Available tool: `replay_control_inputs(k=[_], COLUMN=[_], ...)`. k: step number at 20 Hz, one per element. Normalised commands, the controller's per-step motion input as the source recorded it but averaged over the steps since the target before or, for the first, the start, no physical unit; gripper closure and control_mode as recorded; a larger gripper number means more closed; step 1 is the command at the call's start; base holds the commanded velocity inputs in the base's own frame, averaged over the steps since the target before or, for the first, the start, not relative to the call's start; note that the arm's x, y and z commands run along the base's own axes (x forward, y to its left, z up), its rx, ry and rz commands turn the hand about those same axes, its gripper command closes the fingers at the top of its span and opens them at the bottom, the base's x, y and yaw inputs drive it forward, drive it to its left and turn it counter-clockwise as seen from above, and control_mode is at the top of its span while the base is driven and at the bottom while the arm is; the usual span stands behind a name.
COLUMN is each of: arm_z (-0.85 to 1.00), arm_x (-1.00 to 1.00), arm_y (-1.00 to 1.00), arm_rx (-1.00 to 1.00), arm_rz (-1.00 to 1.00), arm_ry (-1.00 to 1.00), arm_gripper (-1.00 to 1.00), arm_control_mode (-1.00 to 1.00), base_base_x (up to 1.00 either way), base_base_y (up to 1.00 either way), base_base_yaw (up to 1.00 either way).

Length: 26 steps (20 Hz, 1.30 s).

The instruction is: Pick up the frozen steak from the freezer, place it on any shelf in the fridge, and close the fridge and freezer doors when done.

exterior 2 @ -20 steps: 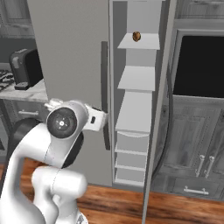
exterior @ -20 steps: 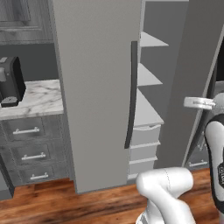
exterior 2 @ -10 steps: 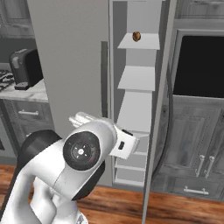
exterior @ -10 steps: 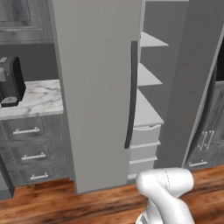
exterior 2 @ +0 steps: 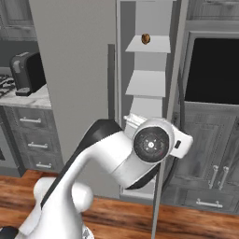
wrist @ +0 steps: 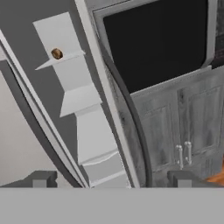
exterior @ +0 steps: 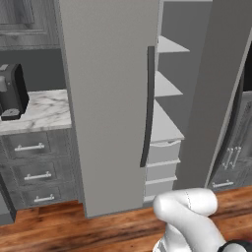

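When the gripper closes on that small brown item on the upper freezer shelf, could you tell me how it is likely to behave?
The frozen steak looks like a compact rounded lump, so it is probably stiff and will not droop. It is tiny beside its shelf, so likely light. The rounded outline suggests it may slide or roll if the open gripper nudges it instead of pinching it.

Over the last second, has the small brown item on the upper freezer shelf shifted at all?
No. In the right base view the small brown item sits at the same spot on the upper freezer shelf, left of the open door's edge.
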Motion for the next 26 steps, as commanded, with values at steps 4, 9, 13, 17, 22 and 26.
replay_control_inputs(k=[4, 9, 13, 17, 22, 26], arm_z=[-0.17, -0.02, -0.01, -0.2, -0.29, -0.21], arm_x=[0.27, 0.11, 0.33, 0.38, 0.49, 0.47], arm_y=[-0.78, -0.45, -0.08, -0.08, -0.3, -0.41], arm_rx=[0.0, 0.0, 0.0, 0.0, 0.0, 0.0], arm_rz=[-0.03, -0.03, 0.02, 0.05, 0.06, 0.07], arm_ry=[0.04, 0.03, 0.0, 0.0, 0.0, 0.0], arm_gripper=[-1.0, -1.0, -1.0, -1.0, -1.0, -1.0], arm_control_mode=[-1.0, -1.0, -1.0, -1.0, -1.0, -1.0], base_base_x=[0.0, 0.0, 0.0, 0.0, 0.0, 0.0], base_base_y=[0.0, 0.0, 0.0, 0.0, 0.0, 0.0], base_base_yaw=[0.0, 0.0, 0.0, 0.0, 0.0, 0.0])
